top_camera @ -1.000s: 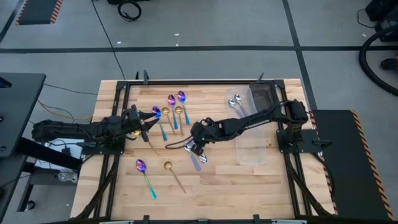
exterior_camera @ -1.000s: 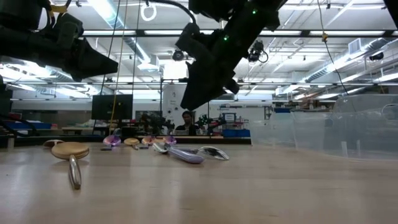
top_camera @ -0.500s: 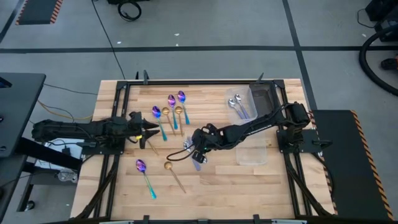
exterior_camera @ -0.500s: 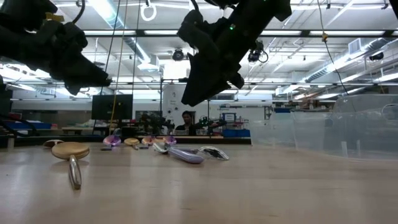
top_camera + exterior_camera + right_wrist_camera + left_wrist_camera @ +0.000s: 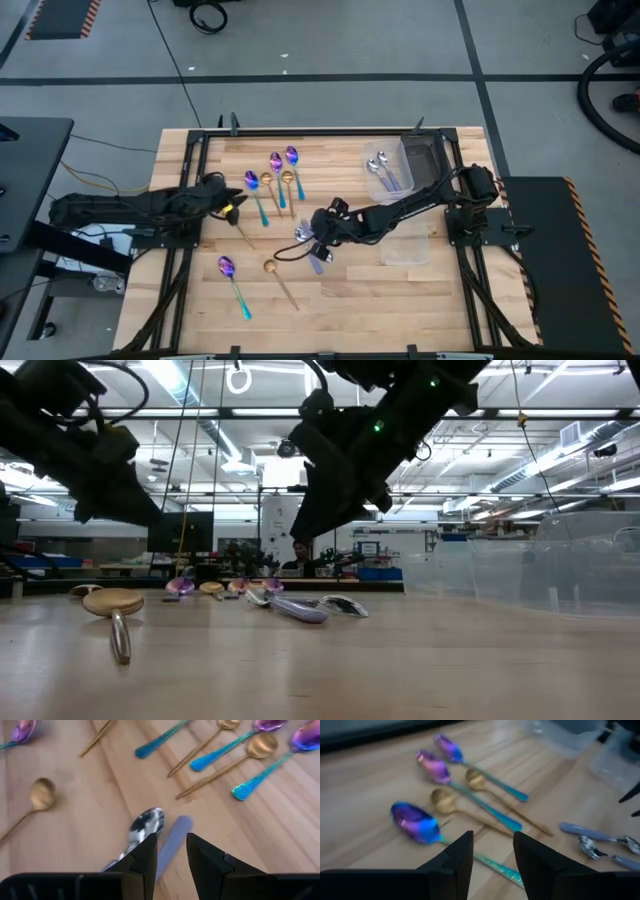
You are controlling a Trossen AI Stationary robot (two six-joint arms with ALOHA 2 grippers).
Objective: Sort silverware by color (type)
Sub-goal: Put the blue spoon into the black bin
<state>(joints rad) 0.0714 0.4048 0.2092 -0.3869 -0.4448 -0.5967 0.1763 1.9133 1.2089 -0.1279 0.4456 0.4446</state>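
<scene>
From above I see a grey concrete floor (image 5: 330,45) crossed by dark tape lines (image 5: 300,77), with a red-and-black striped mat (image 5: 62,17) in one corner. The wooden table (image 5: 350,300) sits between two dark side stands (image 5: 25,175). A black cable coil (image 5: 208,16) lies on the floor beyond it. At table height I look into a big hall: rows of ceiling strip lights (image 5: 560,410), a dark monitor (image 5: 180,530), cluttered benches, and a person (image 5: 298,555) seated far back.
</scene>
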